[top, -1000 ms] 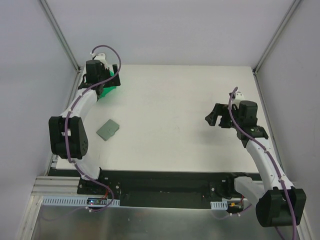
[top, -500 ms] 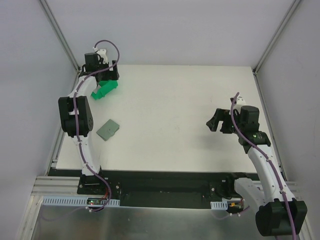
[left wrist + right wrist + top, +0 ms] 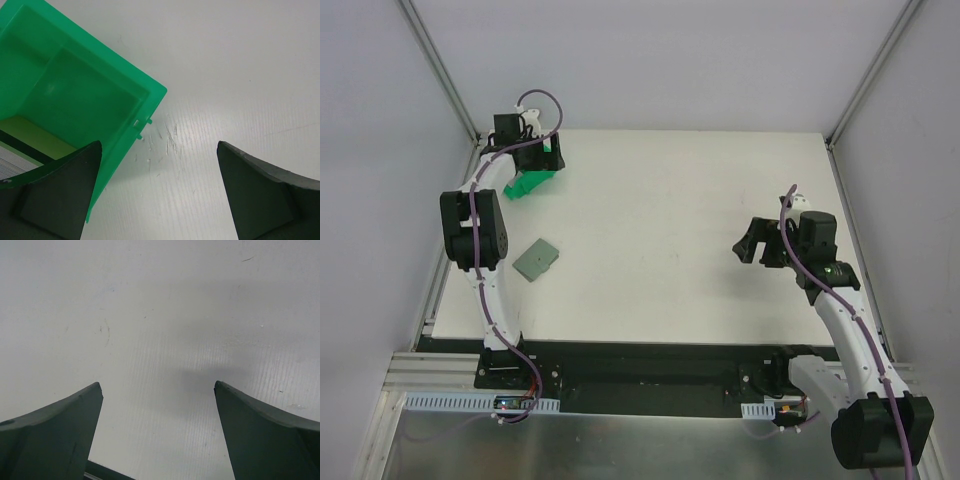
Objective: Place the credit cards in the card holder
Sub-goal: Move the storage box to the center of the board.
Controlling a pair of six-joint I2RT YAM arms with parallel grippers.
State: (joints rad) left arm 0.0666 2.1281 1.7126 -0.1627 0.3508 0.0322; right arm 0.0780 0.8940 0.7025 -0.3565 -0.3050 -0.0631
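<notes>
At about 10 o'clock on the white surface stands the green bin, made of bright, glossy, hard plastic with straight walls and a thin rim. The left pincer hovers over its corner with both dark fingers wide apart and nothing between them. Deep in the bin we see one flat piece, pale yellow with a black stripe and a whitish-grey strip with fine lines. We take it for a credit card, though one finger hides part of it.

We judge that such cards are light, thin, stiff and slippery. Because they lie flat on the smooth bottom, a finger may not get under them. It seems better to take one by its short edge, or to push it against a wall first.

The card holder lies closed at about 6 o'clock from the bin, well apart from it. It is flat, grey-green and matte, and probably soft and easy to push away.

At 3 o'clock the right pincer hangs above the bare surface, open and empty.
</notes>
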